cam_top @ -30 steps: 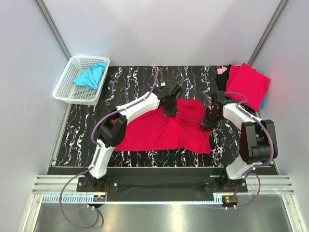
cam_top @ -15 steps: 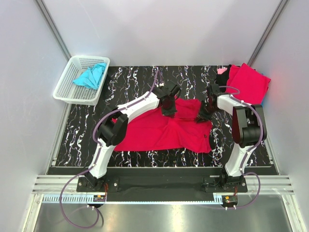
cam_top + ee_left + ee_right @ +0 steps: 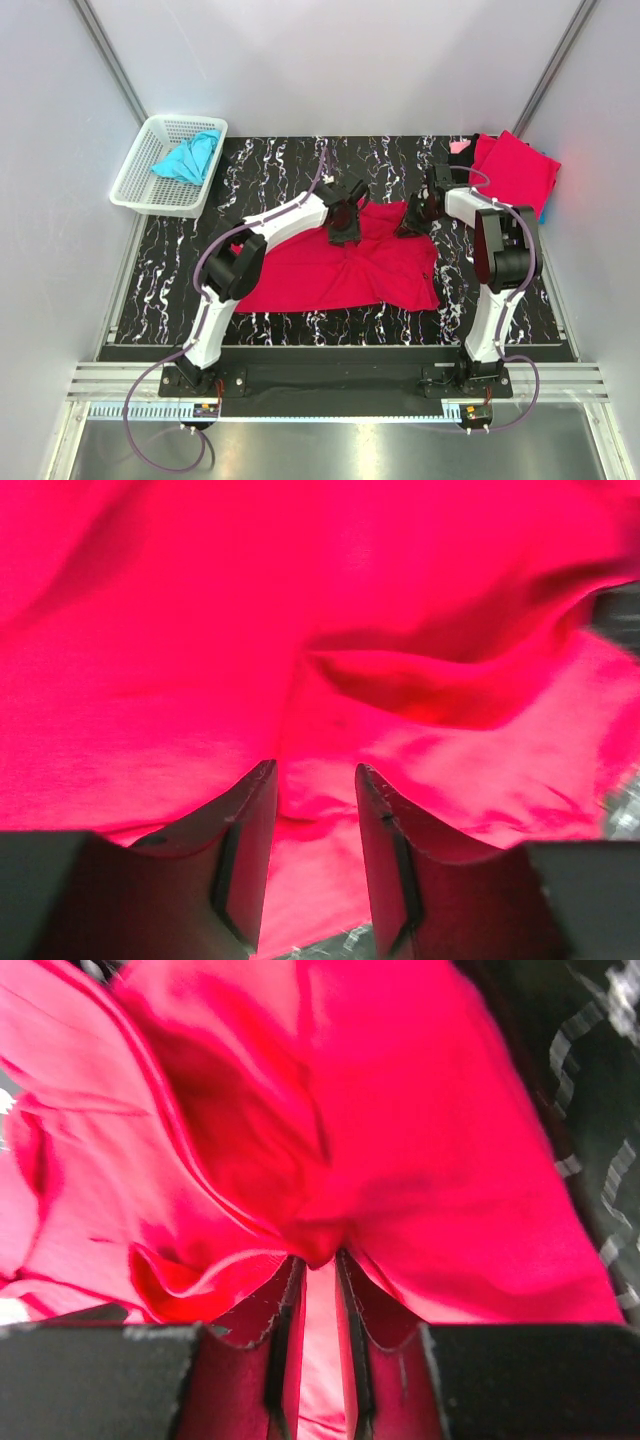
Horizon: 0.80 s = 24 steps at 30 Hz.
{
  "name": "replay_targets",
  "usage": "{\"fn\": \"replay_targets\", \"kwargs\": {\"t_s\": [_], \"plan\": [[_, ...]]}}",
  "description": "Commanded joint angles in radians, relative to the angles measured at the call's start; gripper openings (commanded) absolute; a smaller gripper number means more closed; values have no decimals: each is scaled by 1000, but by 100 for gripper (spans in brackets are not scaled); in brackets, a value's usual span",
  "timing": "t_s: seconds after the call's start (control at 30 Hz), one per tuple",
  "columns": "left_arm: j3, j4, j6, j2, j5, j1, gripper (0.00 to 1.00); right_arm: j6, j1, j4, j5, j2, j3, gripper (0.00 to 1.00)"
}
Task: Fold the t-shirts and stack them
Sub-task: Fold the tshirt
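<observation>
A crimson red t-shirt [image 3: 330, 275] lies spread and wrinkled on the black marble table [image 3: 280, 160]. My left gripper [image 3: 343, 227] is low over its far edge. In the left wrist view the left gripper [image 3: 315, 770] is open, with red cloth [image 3: 400, 600] under and between the fingers. My right gripper [image 3: 410, 222] is at the shirt's far right corner. In the right wrist view the right gripper [image 3: 318, 1258] is shut on a fold of the red cloth [image 3: 430, 1140]. A turquoise blue t-shirt [image 3: 188, 158] lies crumpled in the basket. A folded red shirt [image 3: 515, 172] lies at the back right.
The white lattice basket [image 3: 135, 188] stands at the back left, partly off the table. Dark and pink cloth [image 3: 460, 152] lies beside the folded red shirt. Grey walls close the left, back and right sides.
My right gripper has moved back and to the left with the shirt's right corner, drawing that side of the shirt toward the far edge. My left gripper has stayed almost in place.
</observation>
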Motion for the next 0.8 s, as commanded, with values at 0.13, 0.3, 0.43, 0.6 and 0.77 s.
{"fn": "replay_targets", "kwargs": {"t_s": [0.13,0.3,0.43,0.6,0.77], "plan": [[-121,5,-8,-100,-188,30,44,13,5,135,-116,55,59,25],[-204,3,-14,-150,-220,35,44,2,6,160,-142,66,94,27],[-253,3,-11,-203,-251,35,45,-18,5,174,-77,-25,69,28],[-282,3,21,-273,-272,37,44,-47,6,158,-17,-233,-11,31],[-342,3,40,-356,-258,37,44,-30,8,31,29,-387,-114,33]]}}
